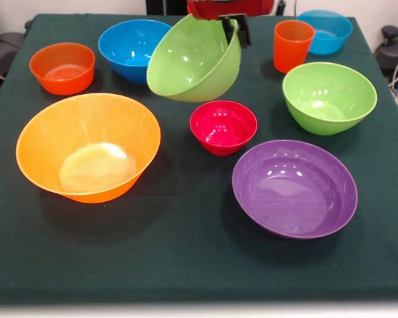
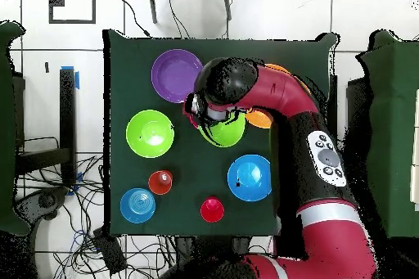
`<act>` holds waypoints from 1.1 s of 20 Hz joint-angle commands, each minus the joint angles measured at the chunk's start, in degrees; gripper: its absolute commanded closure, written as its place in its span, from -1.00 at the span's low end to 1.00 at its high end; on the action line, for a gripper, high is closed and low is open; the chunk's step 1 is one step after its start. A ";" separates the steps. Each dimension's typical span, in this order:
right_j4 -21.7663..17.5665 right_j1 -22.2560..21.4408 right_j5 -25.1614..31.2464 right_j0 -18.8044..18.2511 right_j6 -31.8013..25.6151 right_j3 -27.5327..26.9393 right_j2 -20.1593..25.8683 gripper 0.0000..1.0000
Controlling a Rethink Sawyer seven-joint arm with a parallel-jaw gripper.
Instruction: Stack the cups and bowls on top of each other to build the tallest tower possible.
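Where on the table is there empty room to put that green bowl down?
Widest bare cloth: the front strip below the large orange bowl and purple bowl. A smaller gap lies between those two. It is crowded at the back, round the small red bowl and blue bowl.

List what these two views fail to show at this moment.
- Red cup: absent from the front view, apparently behind the lifted lime green bowl.
- Large orange bowl: overhead, the arm covers nearly all of it.
- Small red bowl: overhead, hidden under the arm.
- Gripper: front view's top edge cuts off everything above it.
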 commanded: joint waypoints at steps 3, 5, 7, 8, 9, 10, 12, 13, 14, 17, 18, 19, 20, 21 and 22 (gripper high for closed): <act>-6.04 5.92 6.91 -1.94 -13.24 -7.37 5.10 1.00; -6.36 6.32 7.40 -2.37 -13.73 -7.95 5.40 1.00; -6.75 6.74 7.51 -2.73 -14.12 -8.46 5.60 1.00; -6.94 6.79 7.05 -2.94 -14.14 -8.17 5.67 1.00; -7.26 7.11 6.40 -3.14 -14.32 -8.14 5.78 1.00; -7.47 7.42 6.35 -3.19 -14.29 -8.46 5.86 1.00; -8.19 7.90 5.83 -3.41 -14.25 -8.78 6.14 1.00; -8.63 8.09 5.87 -3.66 -14.55 -8.97 6.35 1.00; -8.94 8.29 6.15 -3.93 -14.78 -9.26 6.54 1.00; -9.63 8.50 7.35 -4.79 -15.78 -9.93 7.31 1.00; -9.77 8.53 7.51 -5.05 -15.91 -9.95 7.53 1.00; -9.82 8.62 7.85 -5.34 -16.07 -10.02 7.78 1.00; -9.90 8.74 8.13 -5.53 -16.11 -10.19 8.02 1.00; -9.84 8.81 8.46 -5.80 -16.12 -10.18 8.30 1.00; -9.84 8.88 8.68 -6.04 -15.97 -10.11 8.54 1.00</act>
